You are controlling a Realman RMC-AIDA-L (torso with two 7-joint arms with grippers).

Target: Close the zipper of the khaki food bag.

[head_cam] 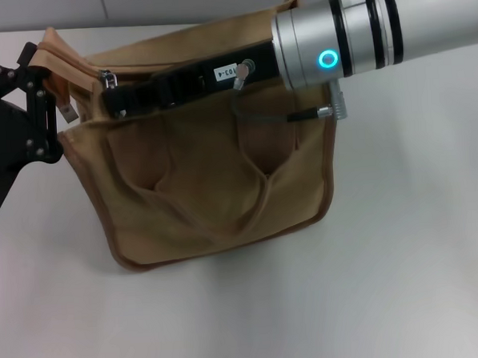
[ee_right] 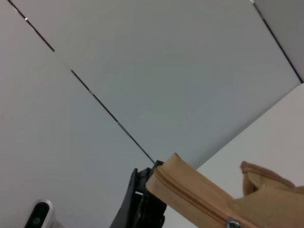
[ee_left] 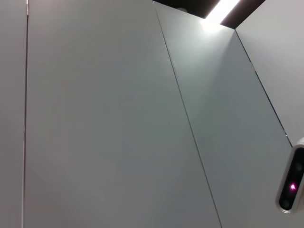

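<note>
- The white table [head_cam: 419, 242] is seen to carry the khaki food bag [head_cam: 215, 180], standing upright just left of centre; its contents are hidden.
- The bag's front pocket [head_cam: 216, 204] sags into folds; brown trim edges the sides.
- The right gripper [head_cam: 118, 95] is laid along the bag's top; whether its fingers are clenched cannot be told.
- The left gripper [head_cam: 46, 85] is clamped on the bag's left top corner.
- The zipper [ee_right: 190, 197] is seen closed along that corner, with a silver pull [head_cam: 108, 76].

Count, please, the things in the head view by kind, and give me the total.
Khaki food bag: 1
Zipper pull tab: 1
Grippers: 2, the left gripper at the bag's end and the right gripper over its top
White table: 1
Total: 5
</note>
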